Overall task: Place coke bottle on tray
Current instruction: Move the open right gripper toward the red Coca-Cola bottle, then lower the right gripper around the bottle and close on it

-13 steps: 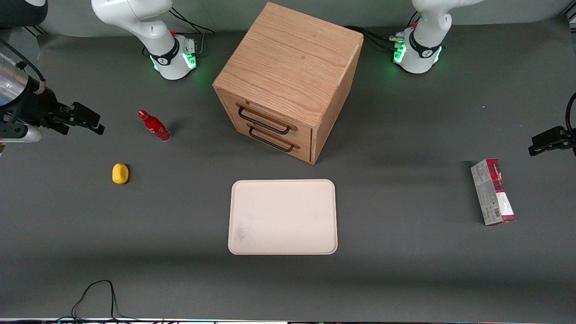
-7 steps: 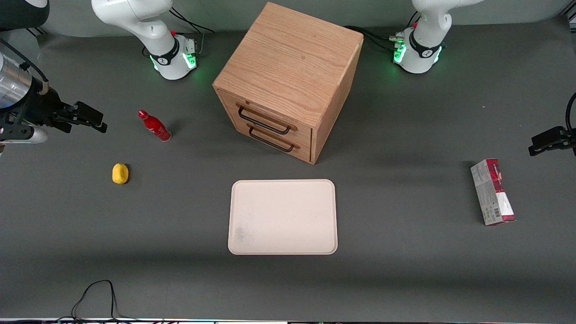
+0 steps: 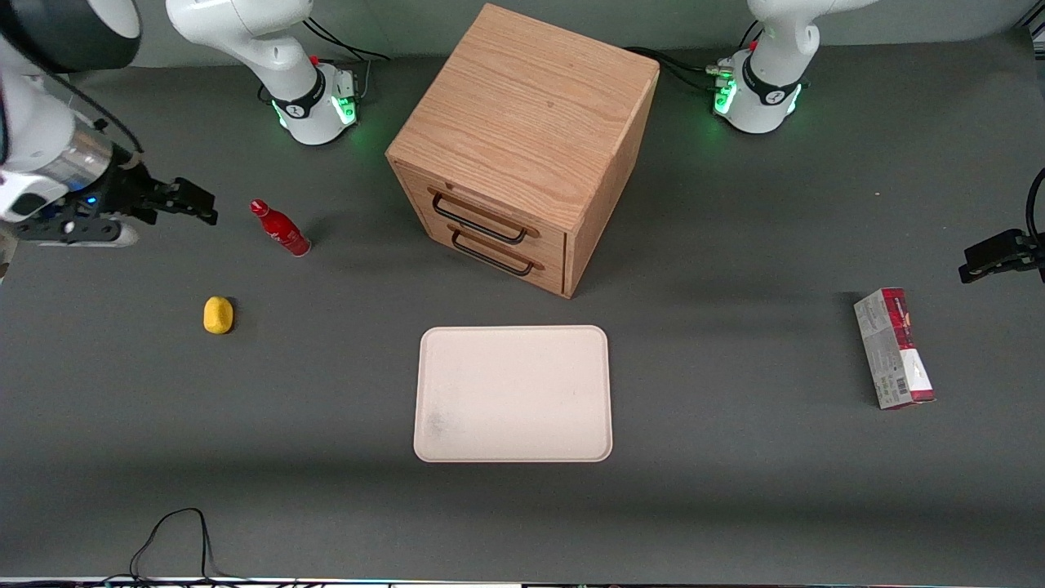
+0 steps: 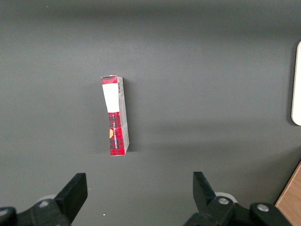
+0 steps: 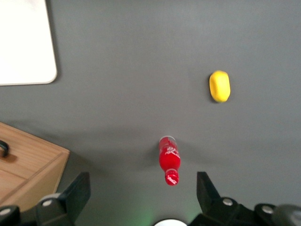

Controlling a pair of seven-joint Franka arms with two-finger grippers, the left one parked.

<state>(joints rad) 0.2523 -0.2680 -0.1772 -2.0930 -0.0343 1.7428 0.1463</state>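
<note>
The coke bottle [image 3: 280, 228], a small slim red bottle with a red cap, stands upright on the dark table beside the wooden cabinet, toward the working arm's end. It also shows in the right wrist view [image 5: 169, 161], below the gripper and between the lines of its fingers. My right gripper [image 3: 196, 205] hovers above the table beside the bottle, open and empty, apart from it. In the right wrist view the gripper [image 5: 143, 190] has its fingers wide apart. The cream tray [image 3: 513, 394] lies flat, nearer the front camera than the cabinet; its corner shows in the right wrist view [image 5: 23, 42].
A wooden two-drawer cabinet [image 3: 522, 147] stands at the table's middle. A yellow lemon-like object [image 3: 218, 315] lies nearer the front camera than the bottle. A red-and-grey carton [image 3: 894, 348] lies toward the parked arm's end. A black cable [image 3: 171, 539] loops at the front edge.
My right gripper has moved sideways toward the coke bottle and slightly farther from the front camera. The bottle, tray and other objects have not moved.
</note>
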